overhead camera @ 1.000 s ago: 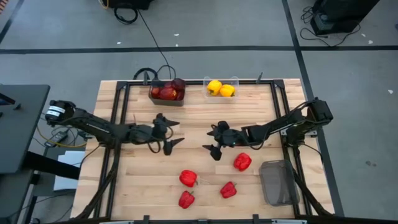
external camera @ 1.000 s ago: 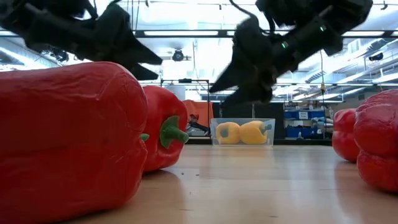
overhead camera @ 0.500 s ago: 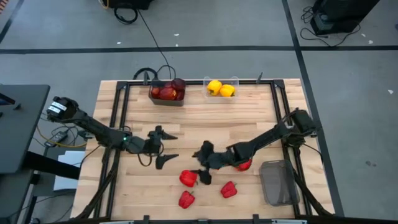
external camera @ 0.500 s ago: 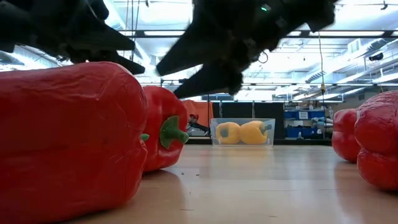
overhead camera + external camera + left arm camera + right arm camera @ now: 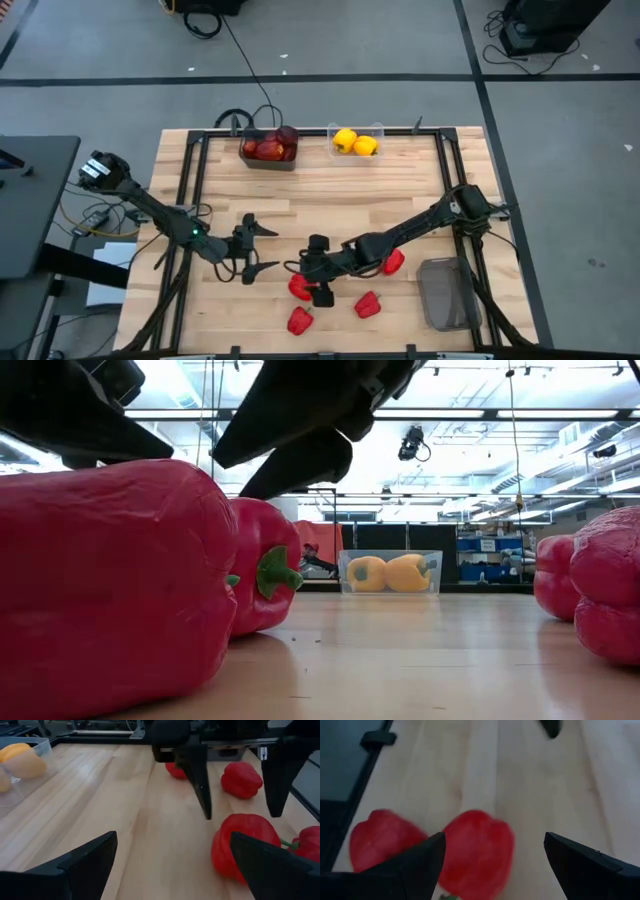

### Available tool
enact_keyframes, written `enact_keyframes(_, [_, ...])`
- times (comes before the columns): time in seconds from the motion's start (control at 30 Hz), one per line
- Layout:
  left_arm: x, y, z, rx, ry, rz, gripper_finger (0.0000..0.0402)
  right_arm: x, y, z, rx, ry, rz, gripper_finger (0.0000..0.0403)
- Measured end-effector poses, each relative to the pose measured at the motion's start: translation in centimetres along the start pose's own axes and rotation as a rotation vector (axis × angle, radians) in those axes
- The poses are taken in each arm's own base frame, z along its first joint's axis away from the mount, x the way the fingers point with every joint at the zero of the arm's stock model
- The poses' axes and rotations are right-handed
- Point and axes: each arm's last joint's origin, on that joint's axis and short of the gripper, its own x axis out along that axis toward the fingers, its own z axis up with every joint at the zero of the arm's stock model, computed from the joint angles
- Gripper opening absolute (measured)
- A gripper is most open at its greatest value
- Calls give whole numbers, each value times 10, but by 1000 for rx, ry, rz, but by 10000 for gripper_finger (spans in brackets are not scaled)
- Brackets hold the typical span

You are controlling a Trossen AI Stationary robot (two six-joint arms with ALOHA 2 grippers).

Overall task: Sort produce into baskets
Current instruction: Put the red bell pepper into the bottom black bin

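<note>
R fingers (image 5: 585, 865) wide astride red pepper (image 5: 477, 851)

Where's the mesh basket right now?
In the high view the mesh basket sits at the table's near right corner, beside the right arm's base rail, empty as far as I can see; the nearest red pepper lies just to its left.

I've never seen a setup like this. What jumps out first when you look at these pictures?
Bright red bell peppers lie scattered on the near part of the pale wooden table, and the right arm's open hand hangs over one red bell pepper there. The left arm's open hand waits just beside it. At the far edge, two yellow bell peppers glow inside a clear plastic bin, next to a dark grey bin of dark red fruit.
</note>
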Motion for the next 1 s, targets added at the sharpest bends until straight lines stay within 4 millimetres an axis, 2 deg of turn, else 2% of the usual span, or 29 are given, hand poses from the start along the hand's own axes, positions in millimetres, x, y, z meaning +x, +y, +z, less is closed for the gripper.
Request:
enact_keyframes(0.17, [0,0,0,0,5,2,392,6,2,-3,66,10,45,348])
enact_keyframes(0.33, [0,0,0,-14,-4,-2,392,18,3,-11,187,26,16,351])
enact_keyframes(0.63, [1,-2,-1,-31,17,-57,392,28,14,-21,211,27,0,398])
enact_keyframes(0.87, [1,-2,-1,-34,14,-58,392,32,16,-27,210,42,-40,381])
enact_keyframes(1.0, [1,-2,-1,-35,16,-57,392,31,15,-27,207,50,-54,347])
